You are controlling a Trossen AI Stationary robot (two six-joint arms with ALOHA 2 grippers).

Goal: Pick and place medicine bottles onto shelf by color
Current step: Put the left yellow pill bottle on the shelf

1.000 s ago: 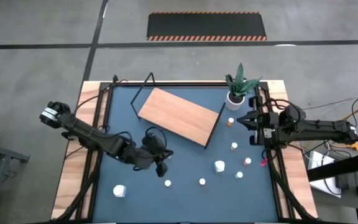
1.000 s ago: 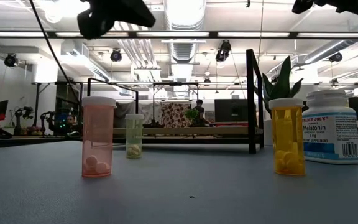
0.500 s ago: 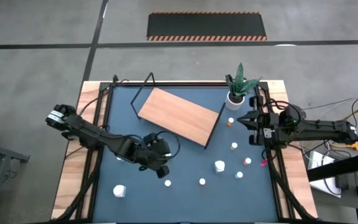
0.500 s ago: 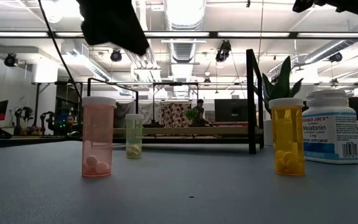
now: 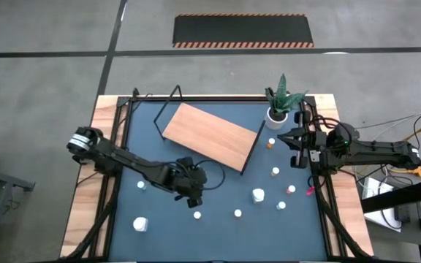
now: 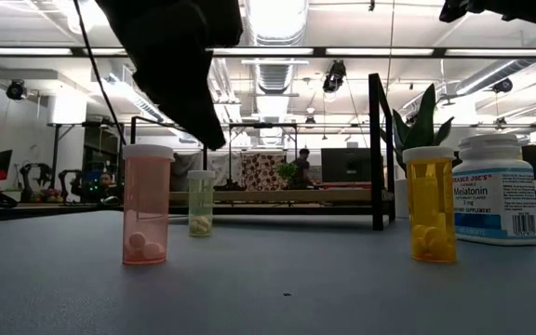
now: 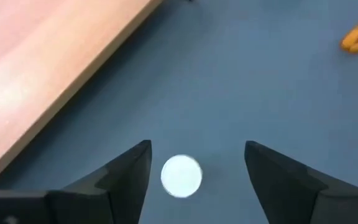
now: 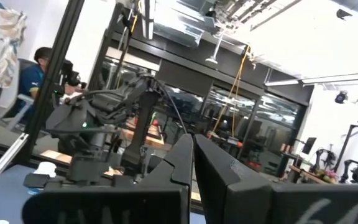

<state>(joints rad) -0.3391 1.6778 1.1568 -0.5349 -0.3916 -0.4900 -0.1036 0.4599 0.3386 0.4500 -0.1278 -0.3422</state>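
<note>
Medicine bottles, tiny white-capped cylinders, scattered over the dark blue tabletop (image 5: 145, 219): one white-capped bottle (image 5: 196, 215) just below the left gripper (image 5: 193, 199), seen from the left wrist as a white round cap (image 7: 181, 176) between the two dark fingers (image 7: 124, 180). Left gripper spread wide, hovering above that cap, not touching it. Large flat light-brown wooden shelf (image 5: 210, 134) with thin black metal frame lying empty on the tabletop beyond. From table height: pink translucent bottle (image 6: 147, 205), pale yellowish bottle (image 6: 201, 202), orange bottle (image 6: 430, 204), bigger white labelled bottle (image 6: 495, 190). Right gripper (image 5: 283, 137) pressed together, empty, waiting near the white pot with a green plant (image 5: 276, 115).
</note>
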